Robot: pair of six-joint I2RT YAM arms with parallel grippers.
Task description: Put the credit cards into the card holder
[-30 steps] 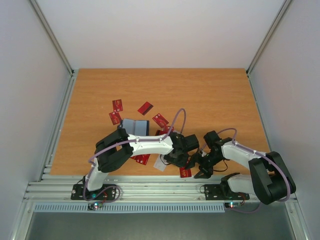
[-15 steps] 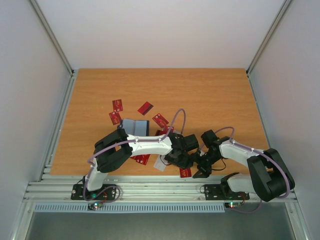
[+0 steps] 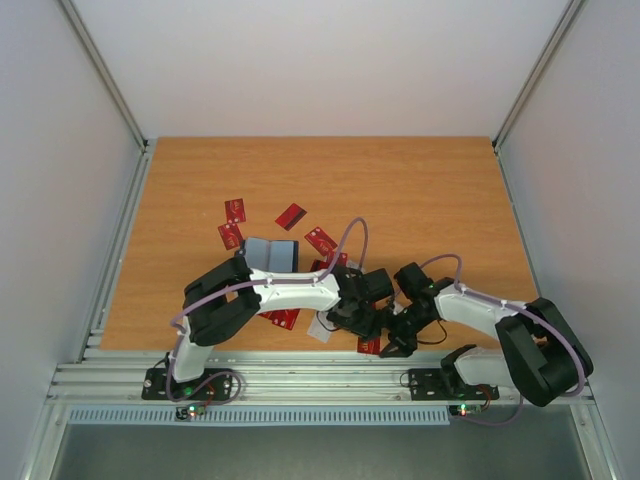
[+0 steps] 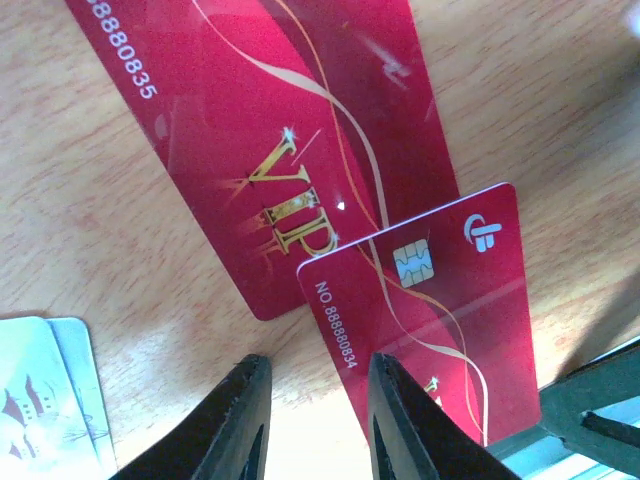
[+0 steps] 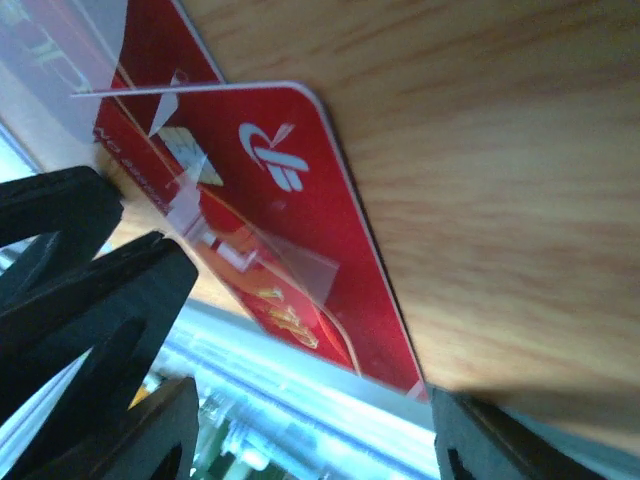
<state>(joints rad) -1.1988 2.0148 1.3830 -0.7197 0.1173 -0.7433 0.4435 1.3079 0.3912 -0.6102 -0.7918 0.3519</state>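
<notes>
Two claws meet low over one red chip card (image 4: 430, 300) that lies flat by the near edge of the tabletop (image 3: 420, 190). The left claw (image 4: 315, 385) has its fingers only a little apart, with pale wood showing between them. It is released and gripping nothing, and one finger is just beside the card's long edge. The right claw (image 5: 310, 415) stands wide, a finger off each side of the same card's end, and is not clamped on it.

The chip card overlaps the corner of a red VIP card (image 4: 290, 150), and a white card (image 4: 40, 410) lies near, off to one side. Further out, more credit cards (image 3: 290, 215) lie scattered over the wood, some of them overlapping. The card holder (image 3: 272, 253) lies open just behind the left forearm, well apart from both claws.

No card shows in the holder, though its slots are too small to read from above. By that, the task looks barely begun — the step in hand seems to be getting this one card up off the flat surface, and every card in view has yet to be carried over and slotted in.
</notes>
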